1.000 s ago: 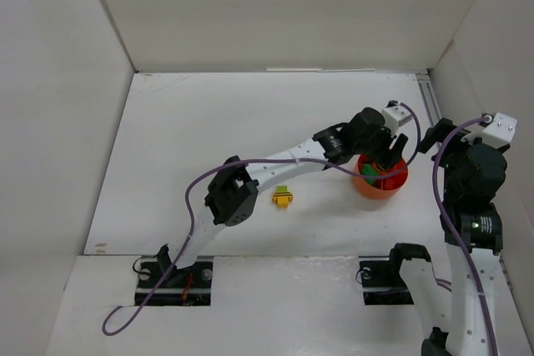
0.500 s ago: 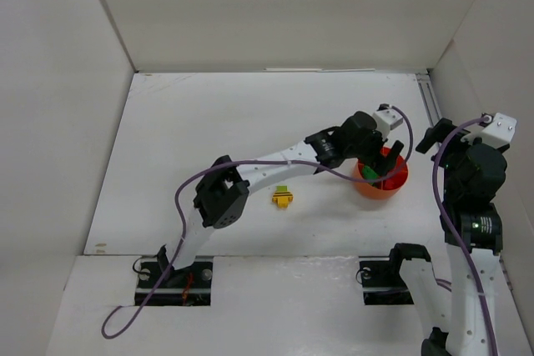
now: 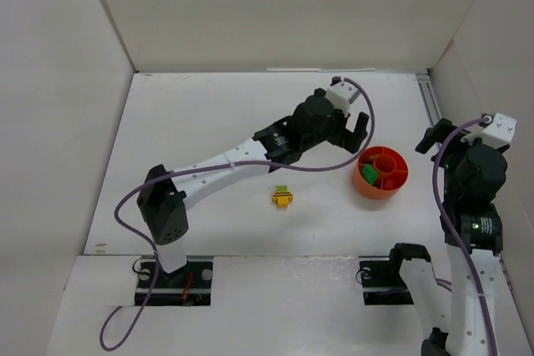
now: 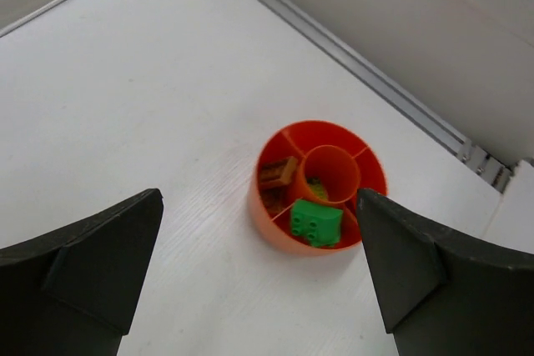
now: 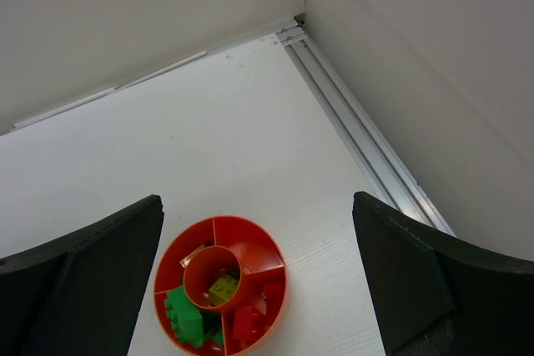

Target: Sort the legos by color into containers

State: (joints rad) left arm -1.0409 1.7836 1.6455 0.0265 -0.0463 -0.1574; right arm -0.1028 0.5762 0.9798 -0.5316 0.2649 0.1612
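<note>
The white table (image 3: 209, 122) carries everything, and the orange-red bowl (image 3: 377, 190) stands on it toward its right side. The left arm (image 3: 225, 164) reaches in a long diagonal from its base toward the bowl, ending to the upper left of it in the overhead view. The right arm (image 3: 471, 198) stands folded and upright to the right of the bowl, well apart from it. The left gripper (image 3: 350, 131) hangs just up and left of the bowl without touching it, its fingers (image 4: 92, 273) spread wide and released with nothing between them; its wrist camera looks down on the bowl from above. The right gripper (image 5: 256, 203) is raised to the right of the bowl, its fingers (image 5: 83, 273) likewise spread wide and empty, and the bowl lies below them in its wrist view. The bowl has a round cup in its centre and a ring of compartments around it, split by dividers. Most of the legos lie inside the bowl. A green brick (image 4: 317, 221) fills one outer compartment; red bricks (image 5: 249, 319) sit in the compartment next to it; an orange-brown piece (image 4: 277, 174) lies in another outer compartment on the green brick's other side; a lime-yellow piece (image 5: 221, 288) rests in the centre cup. One loose lego (image 3: 283, 198), yellow with a green part on top, lies on the table to the left of the bowl, well apart from it and from both grippers.
</note>
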